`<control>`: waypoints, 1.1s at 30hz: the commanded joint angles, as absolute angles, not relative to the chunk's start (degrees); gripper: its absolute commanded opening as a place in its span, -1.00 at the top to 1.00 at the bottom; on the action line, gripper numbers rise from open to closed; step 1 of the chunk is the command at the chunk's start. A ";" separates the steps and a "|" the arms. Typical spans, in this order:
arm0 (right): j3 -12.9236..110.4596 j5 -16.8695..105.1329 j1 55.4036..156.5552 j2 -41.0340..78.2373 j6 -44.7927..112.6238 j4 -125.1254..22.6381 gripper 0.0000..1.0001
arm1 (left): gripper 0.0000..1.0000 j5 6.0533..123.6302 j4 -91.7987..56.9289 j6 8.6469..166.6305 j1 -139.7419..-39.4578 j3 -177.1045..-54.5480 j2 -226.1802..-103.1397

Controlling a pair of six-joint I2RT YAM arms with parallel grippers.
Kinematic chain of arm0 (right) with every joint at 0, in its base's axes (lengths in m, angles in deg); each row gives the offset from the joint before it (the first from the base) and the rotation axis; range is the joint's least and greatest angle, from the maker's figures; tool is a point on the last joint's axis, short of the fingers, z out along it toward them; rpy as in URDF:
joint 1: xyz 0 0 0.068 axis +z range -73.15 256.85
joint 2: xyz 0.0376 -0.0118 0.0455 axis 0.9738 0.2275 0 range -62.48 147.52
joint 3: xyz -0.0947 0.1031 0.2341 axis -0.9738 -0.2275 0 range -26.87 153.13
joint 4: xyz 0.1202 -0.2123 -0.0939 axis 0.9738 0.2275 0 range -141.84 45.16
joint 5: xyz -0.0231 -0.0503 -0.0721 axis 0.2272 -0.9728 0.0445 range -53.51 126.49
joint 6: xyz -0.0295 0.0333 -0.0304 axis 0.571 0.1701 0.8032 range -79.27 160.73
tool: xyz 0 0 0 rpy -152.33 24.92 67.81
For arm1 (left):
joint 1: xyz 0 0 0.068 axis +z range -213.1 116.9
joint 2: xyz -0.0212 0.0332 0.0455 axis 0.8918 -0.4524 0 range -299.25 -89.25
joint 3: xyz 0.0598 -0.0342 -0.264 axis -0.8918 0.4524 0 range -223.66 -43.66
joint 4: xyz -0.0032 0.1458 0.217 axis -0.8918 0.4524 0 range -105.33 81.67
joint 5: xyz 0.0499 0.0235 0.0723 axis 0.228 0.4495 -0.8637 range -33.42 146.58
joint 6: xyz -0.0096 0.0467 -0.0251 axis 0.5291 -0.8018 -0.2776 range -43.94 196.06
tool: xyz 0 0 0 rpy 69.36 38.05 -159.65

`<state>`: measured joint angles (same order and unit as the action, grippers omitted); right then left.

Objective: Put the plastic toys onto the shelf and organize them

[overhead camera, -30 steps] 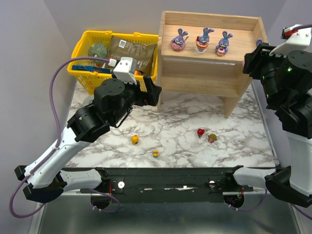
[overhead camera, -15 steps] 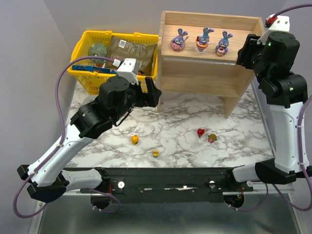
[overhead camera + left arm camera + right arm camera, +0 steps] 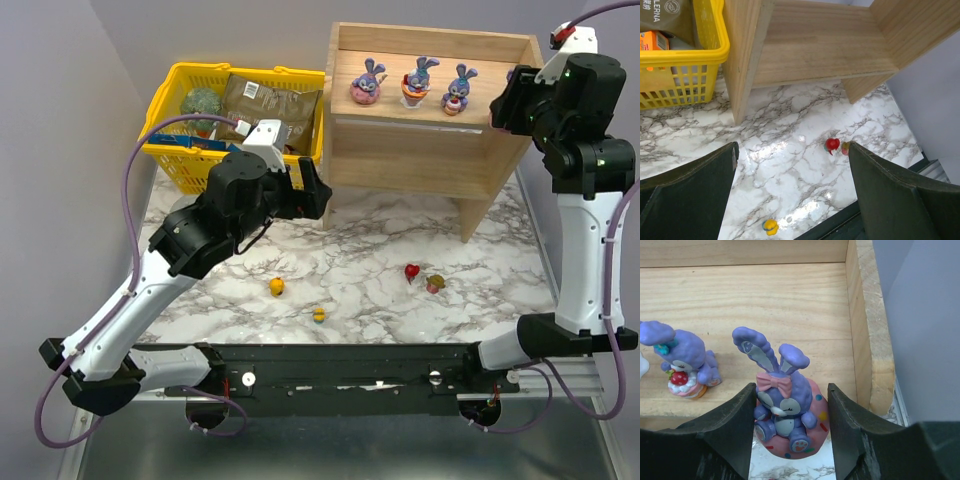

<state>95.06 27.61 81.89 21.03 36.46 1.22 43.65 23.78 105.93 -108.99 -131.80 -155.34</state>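
Three purple-blue bunnies (image 3: 367,82), (image 3: 418,82), (image 3: 459,90) stand in a row on the top tier of the wooden shelf (image 3: 430,150). My right gripper (image 3: 500,103) is at the shelf's right end, shut on a fourth bunny (image 3: 785,405) with a pink base, held just in front of the top tier's edge (image 3: 790,300). The shelved bunnies are to its left. Four tiny toys lie on the marble: yellow (image 3: 276,287), yellow-blue (image 3: 318,314), red (image 3: 411,271), tan-pink (image 3: 434,284). My left gripper (image 3: 315,190) is open and empty, high above the table (image 3: 792,190), with the red toy (image 3: 832,145) and a yellow one (image 3: 770,226) below it.
A yellow basket (image 3: 170,150) with packets and a green ball stands left of the shelf, touching its side; it also shows in the left wrist view (image 3: 680,65). The shelf's lower tier (image 3: 810,40) is bare. A black rail runs along the table's near edge.
My right arm has swung down and left, bringing the held bunny to the right end of the shelf's top tier. My left arm has shifted only slightly.
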 commanded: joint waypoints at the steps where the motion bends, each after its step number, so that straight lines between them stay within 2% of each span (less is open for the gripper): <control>1: 98.11 34.64 79.23 23.03 36.95 1.95 0.99 | -0.98 46.82 23.96 105.68 -108.01 -131.90 -156.49; 14: 101.63 38.95 78.35 28.13 38.62 2.83 0.77 | -0.98 49.20 24.39 105.59 -106.17 -132.25 -157.63; 27: 100.75 36.93 78.35 28.49 39.32 2.13 0.22 | -0.98 50.60 24.48 105.68 -105.20 -131.99 -158.07; 33: 99.00 35.36 78.35 27.78 39.67 -0.15 0.11 | -0.98 51.31 24.48 105.77 -104.76 -132.16 -158.51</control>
<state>100.46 37.18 78.63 27.15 38.45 0.39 49.55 23.89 105.93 -105.30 -131.80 -158.18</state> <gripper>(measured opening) 0.590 0.988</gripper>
